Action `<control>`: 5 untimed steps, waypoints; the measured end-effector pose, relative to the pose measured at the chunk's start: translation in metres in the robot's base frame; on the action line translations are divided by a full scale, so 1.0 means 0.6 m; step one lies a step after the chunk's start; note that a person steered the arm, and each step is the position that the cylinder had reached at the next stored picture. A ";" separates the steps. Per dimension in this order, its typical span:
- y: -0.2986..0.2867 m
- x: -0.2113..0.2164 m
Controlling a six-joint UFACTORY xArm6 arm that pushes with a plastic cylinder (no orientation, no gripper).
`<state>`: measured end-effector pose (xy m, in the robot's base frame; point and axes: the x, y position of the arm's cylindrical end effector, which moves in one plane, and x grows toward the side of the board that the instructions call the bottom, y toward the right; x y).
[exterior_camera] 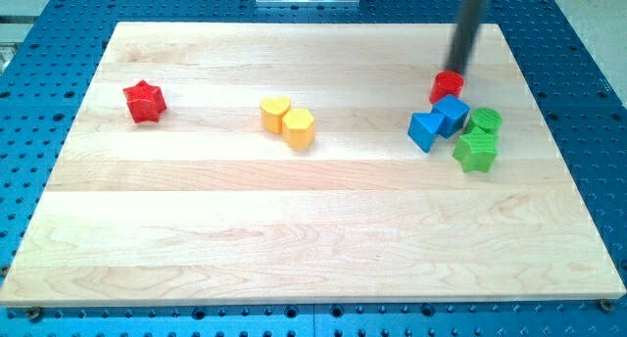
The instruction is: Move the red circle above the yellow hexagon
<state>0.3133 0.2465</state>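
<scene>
The red circle (pixel 447 85) lies at the upper right of the wooden board, touching a blue block. My tip (pixel 457 72) is right at the red circle's top right edge, touching or nearly touching it. The yellow hexagon (pixel 299 127) lies left of the board's middle, with a yellow heart (pixel 275 114) against its upper left side. The red circle is far to the right of the hexagon.
Two blue blocks (pixel 452 114) (pixel 424 130) sit just below the red circle. A green circle (pixel 484 120) and a green star (pixel 476 151) lie right of them. A red star (pixel 145 101) is at the board's left. The wooden board (pixel 294 239) lies on a blue perforated table.
</scene>
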 end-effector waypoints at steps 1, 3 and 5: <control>-0.082 0.040; -0.401 0.085; -0.174 0.041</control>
<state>0.3380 0.1420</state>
